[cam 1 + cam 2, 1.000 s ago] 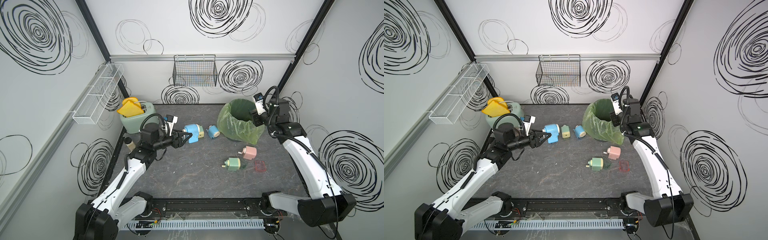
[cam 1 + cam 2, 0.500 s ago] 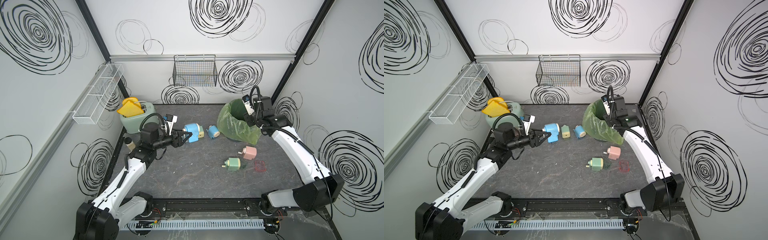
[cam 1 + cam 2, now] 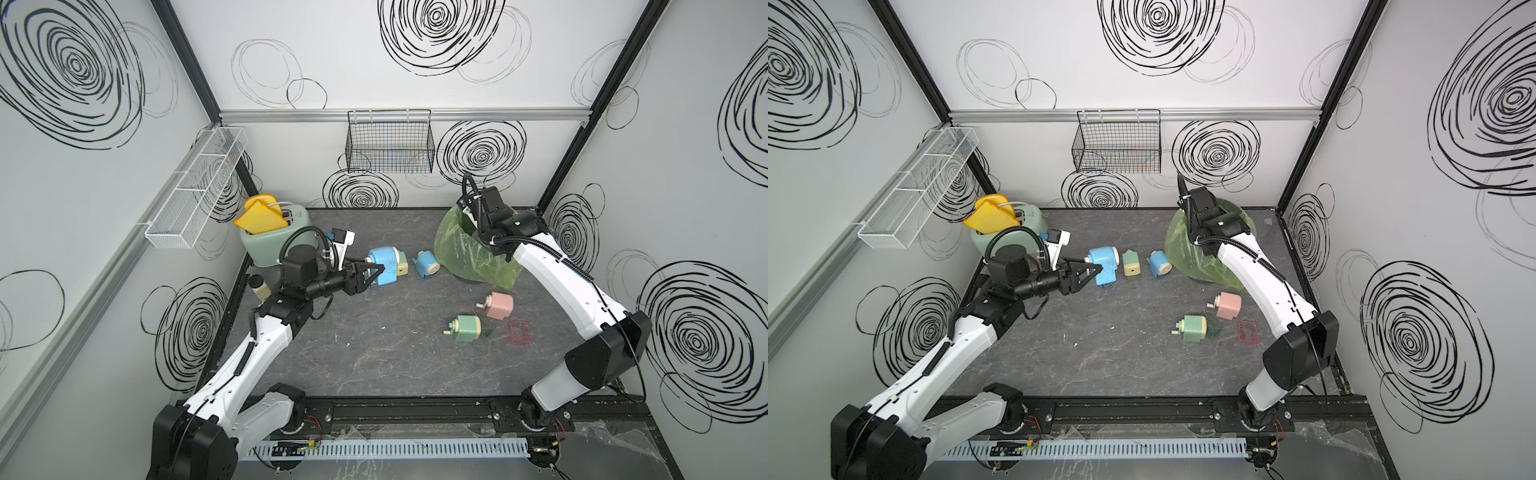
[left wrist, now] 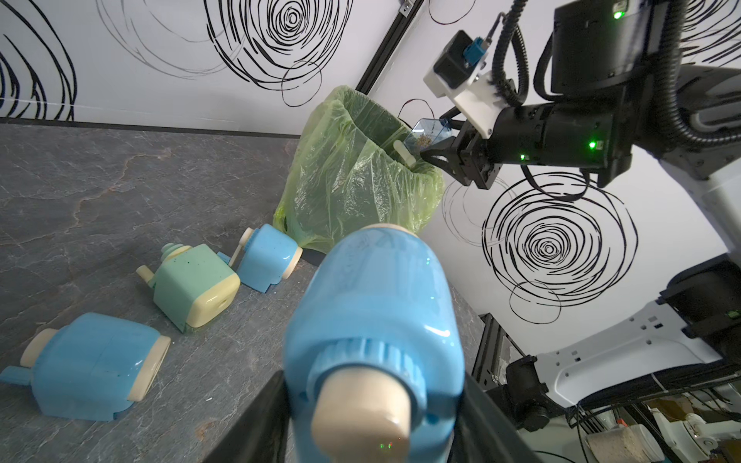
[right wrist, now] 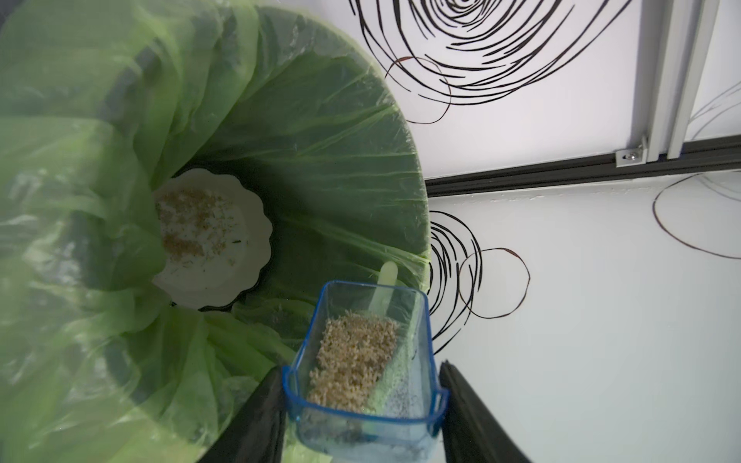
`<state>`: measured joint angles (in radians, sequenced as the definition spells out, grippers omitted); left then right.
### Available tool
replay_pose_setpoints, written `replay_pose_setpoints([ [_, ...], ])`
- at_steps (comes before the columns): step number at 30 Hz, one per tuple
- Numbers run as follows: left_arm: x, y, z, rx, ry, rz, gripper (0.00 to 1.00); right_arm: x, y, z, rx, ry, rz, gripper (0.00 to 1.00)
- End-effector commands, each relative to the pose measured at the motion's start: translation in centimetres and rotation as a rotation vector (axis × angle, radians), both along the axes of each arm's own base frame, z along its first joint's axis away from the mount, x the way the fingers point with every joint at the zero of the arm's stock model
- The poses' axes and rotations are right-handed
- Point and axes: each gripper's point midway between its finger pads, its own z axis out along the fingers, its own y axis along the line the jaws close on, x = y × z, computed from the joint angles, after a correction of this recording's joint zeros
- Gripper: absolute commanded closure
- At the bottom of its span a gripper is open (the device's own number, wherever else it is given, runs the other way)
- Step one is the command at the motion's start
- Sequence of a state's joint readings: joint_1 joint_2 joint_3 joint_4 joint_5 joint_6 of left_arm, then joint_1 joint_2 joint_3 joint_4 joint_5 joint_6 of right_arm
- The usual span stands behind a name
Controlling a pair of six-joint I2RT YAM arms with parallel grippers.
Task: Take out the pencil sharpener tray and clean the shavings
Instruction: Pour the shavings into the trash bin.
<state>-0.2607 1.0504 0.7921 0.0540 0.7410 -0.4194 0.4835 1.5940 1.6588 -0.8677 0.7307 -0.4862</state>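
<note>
Above the rim of the bin (image 5: 320, 120) at the table's (image 3: 374, 353) 2 o'clock, the tray (image 5: 417, 401) of shavings (image 5: 357, 360), judged light, stiff and slippery, is clamped across its side walls by the right gripper (image 5: 363, 421), while the sharpener (image 4: 377, 300) is gripped by the left gripper (image 4: 373, 421).

tray (image 5: 415, 360): clear blue | shavings (image 5: 353, 360): tan | bin liner (image 5: 300, 140): green | walls (image 5: 561, 280): white, black swirls
</note>
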Motion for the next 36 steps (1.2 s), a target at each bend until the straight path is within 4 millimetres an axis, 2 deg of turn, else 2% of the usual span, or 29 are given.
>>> replay_pose_setpoints([
  [1, 0.1, 0.0, 1.5, -0.024, -0.064, -0.011, 0.71, -0.7, -0.8, 0.7, -0.128, 0.018, 0.001, 0.63],
  [9, 0.0, 0.0, 1.5, -0.025, -0.064, -0.012, 0.71, -0.9, -1.1, 2.1, -0.324, -0.001, 0.055, 0.64],
  [12, 0.0, 0.0, 1.6, -0.026, -0.067, -0.017, 0.71, -1.4, -0.5, 2.0, -0.352, 0.016, 0.135, 0.64],
  [16, -0.1, -0.1, 1.7, -0.041, -0.051, -0.016, 0.71, -1.6, -0.9, 1.8, -0.391, 0.021, 0.137, 0.64],
  [21, -0.2, -0.2, 1.7, -0.041, -0.05, -0.02, 0.71, -1.1, -0.9, 3.1, -0.451, -0.013, 0.163, 0.67],
  [25, -0.3, -0.1, 1.8, -0.039, -0.057, -0.019, 0.71, -0.7, -0.8, 2.4, -0.519, 0.014, 0.216, 0.67],
  [32, -0.5, -0.3, 1.9, -0.038, -0.061, -0.024, 0.71, -0.1, -0.6, 1.5, -0.51, 0.054, 0.248, 0.68],
  [34, -0.5, -0.3, 1.9, -0.035, -0.061, -0.025, 0.71, 0.3, -0.9, 3.2, -0.513, 0.001, 0.208, 0.7],
  [36, -0.6, -0.3, 1.8, -0.034, -0.06, -0.024, 0.71, 0.3, -0.3, 3.0, -0.487, 0.006, 0.246, 0.69],
])
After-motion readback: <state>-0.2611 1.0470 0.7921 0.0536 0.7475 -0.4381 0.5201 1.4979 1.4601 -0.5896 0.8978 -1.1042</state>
